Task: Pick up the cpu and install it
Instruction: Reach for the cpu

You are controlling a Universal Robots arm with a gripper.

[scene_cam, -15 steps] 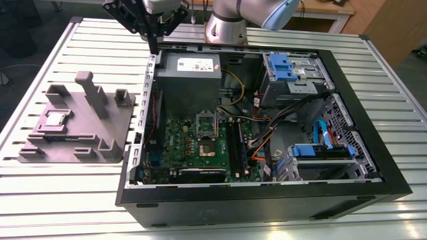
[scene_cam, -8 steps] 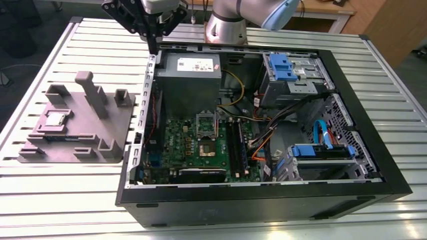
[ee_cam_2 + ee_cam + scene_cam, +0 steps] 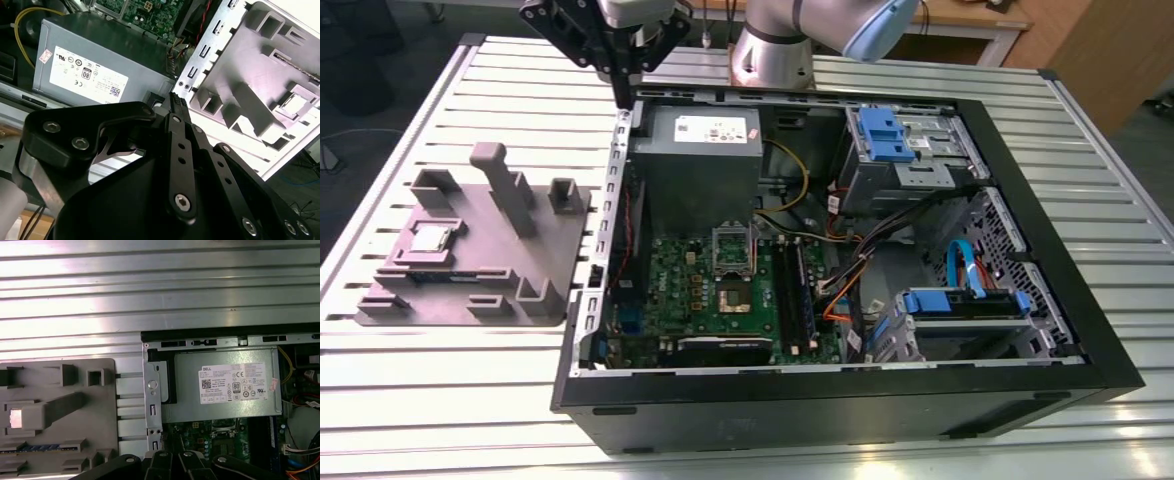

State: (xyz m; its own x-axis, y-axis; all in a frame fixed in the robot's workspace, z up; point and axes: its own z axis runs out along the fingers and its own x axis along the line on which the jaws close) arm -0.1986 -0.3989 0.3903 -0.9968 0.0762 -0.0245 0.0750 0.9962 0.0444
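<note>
Black hand (image 3: 626,98), fingers (image 3: 176,130) together, over the case's (image 3: 854,390) 11 o'clock corner.
Shiny square cpu (image 3: 430,238) lies in a matte grey holder (image 3: 494,300) on the ribbed tabletop (image 3: 454,400).

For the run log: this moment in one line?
gripper shut, empty, over edge of black computer case | silver square cpu in grey plastic fixture, untouched

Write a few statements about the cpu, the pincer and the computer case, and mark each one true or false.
1. The cpu lies in the grey fixture, outside the computer case. True.
2. The pincer grips the cpu. False: it is shut on nothing, by the case's corner near the power supply.
3. The power supply bears a white label. True.
4. The case is closed. False: it is open, and the motherboard shows.
</note>
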